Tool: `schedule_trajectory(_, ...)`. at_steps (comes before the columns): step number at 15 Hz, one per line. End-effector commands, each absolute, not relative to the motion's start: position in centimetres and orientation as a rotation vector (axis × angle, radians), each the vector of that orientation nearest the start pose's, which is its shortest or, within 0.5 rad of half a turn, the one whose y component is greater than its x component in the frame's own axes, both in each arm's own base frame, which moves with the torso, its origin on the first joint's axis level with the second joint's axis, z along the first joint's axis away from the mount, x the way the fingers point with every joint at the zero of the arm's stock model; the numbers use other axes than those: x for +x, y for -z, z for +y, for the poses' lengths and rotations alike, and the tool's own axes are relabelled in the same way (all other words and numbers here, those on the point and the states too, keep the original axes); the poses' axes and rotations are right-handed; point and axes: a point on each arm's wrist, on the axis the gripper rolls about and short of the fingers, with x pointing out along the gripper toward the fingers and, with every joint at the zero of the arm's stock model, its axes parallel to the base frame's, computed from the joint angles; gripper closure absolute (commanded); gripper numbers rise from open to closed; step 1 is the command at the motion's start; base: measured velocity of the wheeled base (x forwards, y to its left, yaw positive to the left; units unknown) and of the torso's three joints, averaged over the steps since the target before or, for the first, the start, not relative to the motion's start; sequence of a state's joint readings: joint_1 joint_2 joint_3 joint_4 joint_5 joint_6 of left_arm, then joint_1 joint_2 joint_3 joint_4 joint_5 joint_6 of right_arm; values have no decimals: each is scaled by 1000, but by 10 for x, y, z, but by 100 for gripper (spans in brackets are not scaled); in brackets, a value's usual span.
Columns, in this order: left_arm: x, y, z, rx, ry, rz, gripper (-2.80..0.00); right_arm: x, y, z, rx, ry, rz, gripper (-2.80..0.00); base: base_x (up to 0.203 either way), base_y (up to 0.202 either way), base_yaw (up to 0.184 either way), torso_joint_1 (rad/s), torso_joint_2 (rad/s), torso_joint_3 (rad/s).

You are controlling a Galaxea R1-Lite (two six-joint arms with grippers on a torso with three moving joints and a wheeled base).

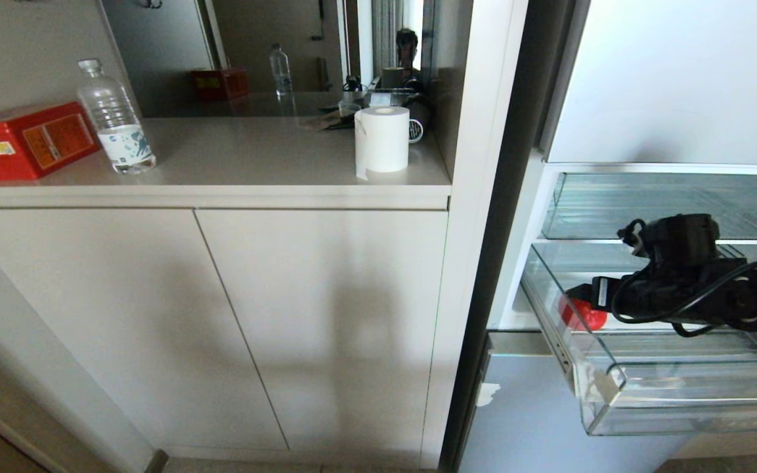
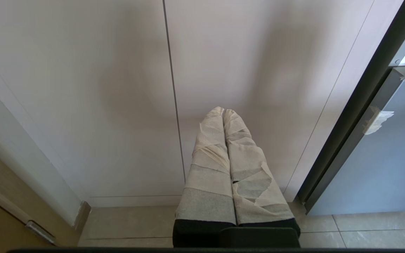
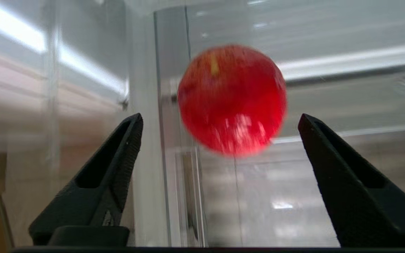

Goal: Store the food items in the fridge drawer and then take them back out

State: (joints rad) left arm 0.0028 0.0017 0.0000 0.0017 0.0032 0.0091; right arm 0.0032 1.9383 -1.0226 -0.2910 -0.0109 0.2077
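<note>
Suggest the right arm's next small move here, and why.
Probably move the right end effector further into the fridge drawer to grasp the red fruit. Its fingers stand wide apart and clear of the red fruit, which sits inside the drawer by its left wall, so the fruit looks ready to be grasped.

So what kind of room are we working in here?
Most likely a home kitchen or pantry corner: an open fridge with clear drawers, beige cabinets, and a counter holding a paper roll.
</note>
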Motion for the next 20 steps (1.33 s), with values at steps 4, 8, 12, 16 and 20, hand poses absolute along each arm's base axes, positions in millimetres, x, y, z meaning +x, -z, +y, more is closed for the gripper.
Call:
schedule_trajectory(4,-23,-75,0,9,-6,3,0,377,-104,1,246,92,660,-280,0,0,0,0,0,0)
schedule_trajectory(8,-23,-75,0,9,-6,3,0,379,-98,-1,243,103,669,-280,0,0,0,0,0,0)
schedule_trajectory(12,-23,-75,0,9,-6,3,0,381,-91,-4,244,114,688,-280,0,0,0,0,0,0)
schedule_trajectory(16,-23,-75,0,9,-6,3,0,381,-91,-11,245,129,684,-280,0,0,0,0,0,0)
schedule_trajectory(20,-23,-75,0,9,-6,5,0,385,-88,-13,250,134,687,-280,0,0,0,0,0,0)
